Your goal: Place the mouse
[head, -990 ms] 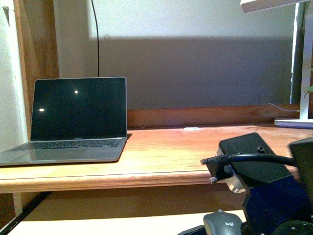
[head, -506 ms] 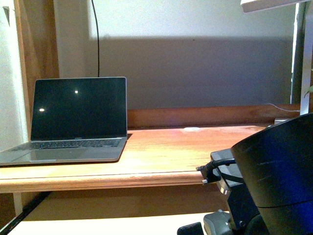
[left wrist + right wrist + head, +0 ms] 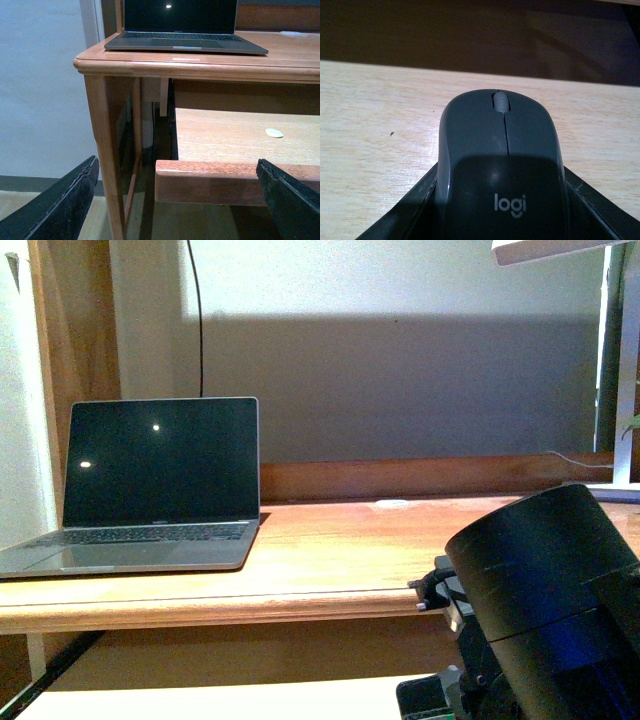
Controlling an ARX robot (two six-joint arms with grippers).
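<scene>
The mouse (image 3: 497,130) is dark grey and oval, with a scroll wheel and a "logi" mark. In the right wrist view my right gripper (image 3: 500,205) is shut on it, a black finger (image 3: 415,210) pressed against each side. It hangs just over a pale wooden pull-out shelf (image 3: 370,125). In the front view my bulky black right arm (image 3: 545,600) fills the lower right and hides the mouse. My left gripper (image 3: 176,167) is open and holds nothing, with its fingers (image 3: 65,200) spread wide in front of the shelf's front edge (image 3: 210,182).
An open laptop (image 3: 160,490) with a dark screen sits on the left of the wooden desk top (image 3: 350,550). A small white oval spot (image 3: 274,133) lies on the pull-out shelf. A white lamp base (image 3: 625,380) stands at the far right, and a desk leg (image 3: 105,150) is near the left fingers.
In the front view my right arm has swung in front of the camera. The mouse, visible at the bottom edge a second ago, is now covered by it.
</scene>
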